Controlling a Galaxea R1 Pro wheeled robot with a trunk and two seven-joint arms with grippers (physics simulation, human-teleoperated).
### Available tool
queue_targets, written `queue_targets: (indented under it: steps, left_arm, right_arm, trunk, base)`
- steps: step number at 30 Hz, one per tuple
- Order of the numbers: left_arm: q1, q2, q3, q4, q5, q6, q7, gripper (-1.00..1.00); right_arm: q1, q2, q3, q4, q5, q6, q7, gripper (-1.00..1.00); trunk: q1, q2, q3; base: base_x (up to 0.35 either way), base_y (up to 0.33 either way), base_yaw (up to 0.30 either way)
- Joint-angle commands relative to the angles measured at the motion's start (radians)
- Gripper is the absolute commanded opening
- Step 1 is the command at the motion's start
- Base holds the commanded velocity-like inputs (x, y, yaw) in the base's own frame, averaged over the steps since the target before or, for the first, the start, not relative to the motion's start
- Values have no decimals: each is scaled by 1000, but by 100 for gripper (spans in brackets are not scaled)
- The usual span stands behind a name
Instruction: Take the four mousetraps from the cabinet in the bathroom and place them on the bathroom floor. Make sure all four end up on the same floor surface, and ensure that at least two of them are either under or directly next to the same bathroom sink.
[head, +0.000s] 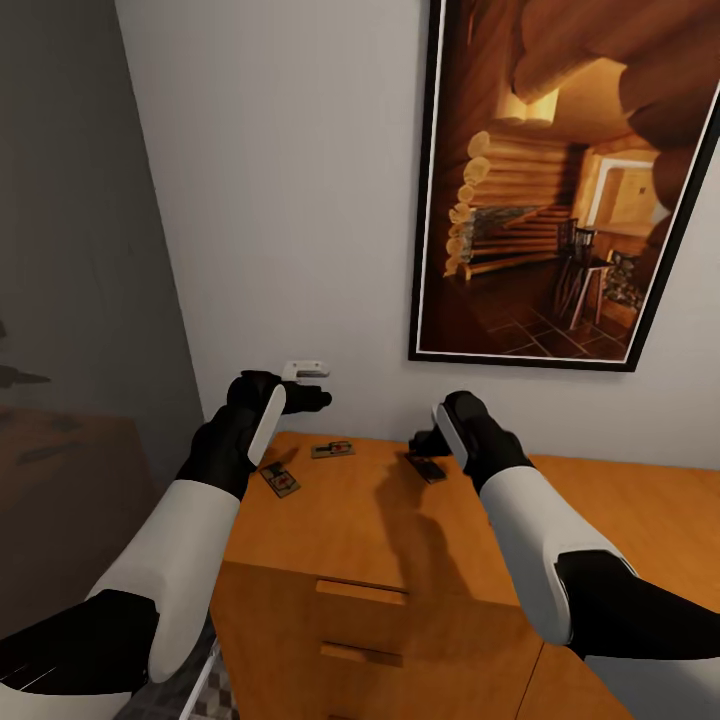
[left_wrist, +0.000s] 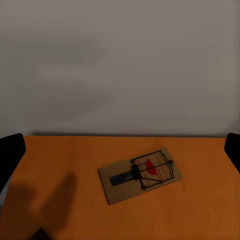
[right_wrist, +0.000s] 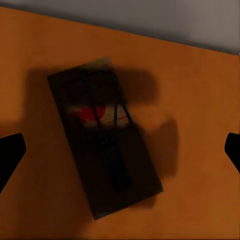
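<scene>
The cabinet stands against the wall with 3 mousetraps visible on its top, none yet on the bathroom floor, so I judge the task barely begun. The left hand hovers over the middle mousetrap, fingers wide apart, holding nothing. The right hand hangs above the right mousetrap, spread and empty. A third mousetrap lies nearby.

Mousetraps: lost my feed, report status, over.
Both hands open. Left hand above cabinet top, right hand over mousetrap. Three mousetraps visible on top, none gripped. Nothing blocking.
</scene>
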Motion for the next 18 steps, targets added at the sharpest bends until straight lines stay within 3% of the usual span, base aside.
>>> queue_targets:
  steps: [1,18]
  left_arm:
    - [-1,0,-1,-1,10,4,7,100]
    - [-1,0,-1,15,9,4,7,100]
  right_arm:
    - [-1,0,-1,10,2,4,-2,100]
    - [-1,-2,-1,51,6,4,-2,100]
  trunk:
    - [0,-1,-1]
    - [0,-1,-1]
  base:
    - [0,0,0]
    - [0,0,0]
